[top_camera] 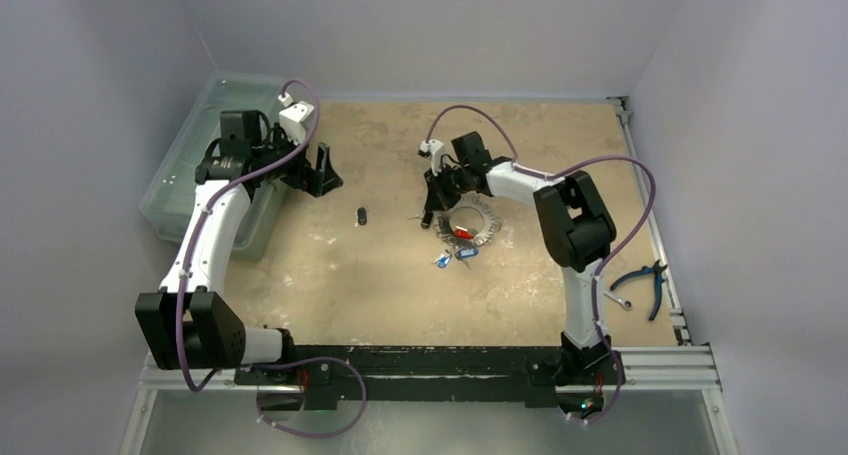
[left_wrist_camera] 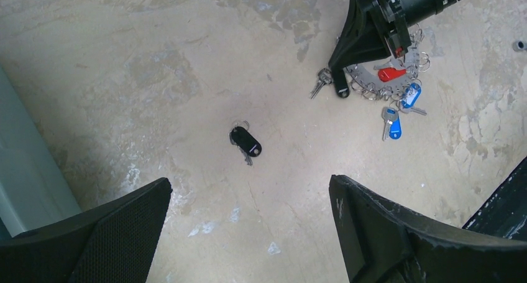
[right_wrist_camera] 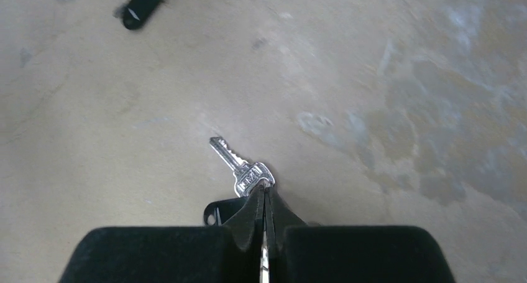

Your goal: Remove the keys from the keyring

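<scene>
From above, the keyring (top_camera: pixel 470 223) lies flat on the table (top_camera: pixel 380 285), fringed with keys (top_camera: pixel 462 233). The right gripper (top_camera: pixel 432 213) is at its left edge, and the left gripper (top_camera: pixel 322 172) is spread wide, well apart.

Left wrist: a black-headed key (left_wrist_camera: pixel 247 142) lies alone, its long axis running upper left to lower right.

Right wrist: the jaws are pressed together at the head of a silver key (right_wrist_camera: pixel 239 167), whose blade points up-left.

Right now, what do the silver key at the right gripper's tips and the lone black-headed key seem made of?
Silver key: bare metal, perhaps steel or plated brass; bright glints and stamped lettering on its head.
Black-headed key: head looks like glossy plastic, with a soft highlight; silvery metal parts peek out beside it.
</scene>
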